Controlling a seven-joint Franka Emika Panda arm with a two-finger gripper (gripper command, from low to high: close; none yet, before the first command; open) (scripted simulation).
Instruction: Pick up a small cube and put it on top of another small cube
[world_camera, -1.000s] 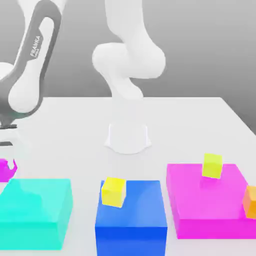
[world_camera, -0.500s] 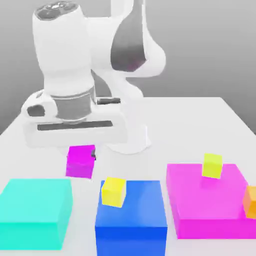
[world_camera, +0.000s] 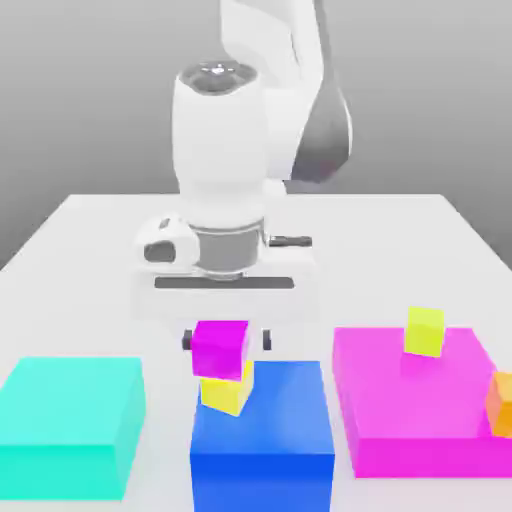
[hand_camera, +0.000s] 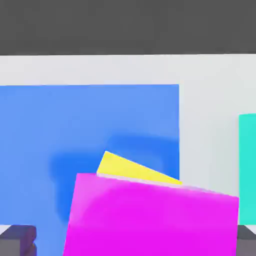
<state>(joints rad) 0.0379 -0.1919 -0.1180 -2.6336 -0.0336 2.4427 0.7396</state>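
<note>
Magenta cube: the tiny magenta-purple cube (world_camera: 221, 348) sits on the tiny yellow cube (world_camera: 228, 394), slightly askew.
Base: large blue block (world_camera: 268, 432) on the white worktop (world_camera: 90, 270).
Gripper: the gripper (world_camera: 225, 341) has its fingers spread apart, either side of the magenta cube.

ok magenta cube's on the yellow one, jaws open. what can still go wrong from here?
1. The small magenta cube sits skewed on the yellow cube, overhanging toward the exterior view's left; it could tip or slide off.
2. The gripper fingers flank the magenta cube closely; a sideways retreat could clip it. Straight up looks safer.
3. The stack stands near a corner of the blue block, so a fall may land on the table.
</note>
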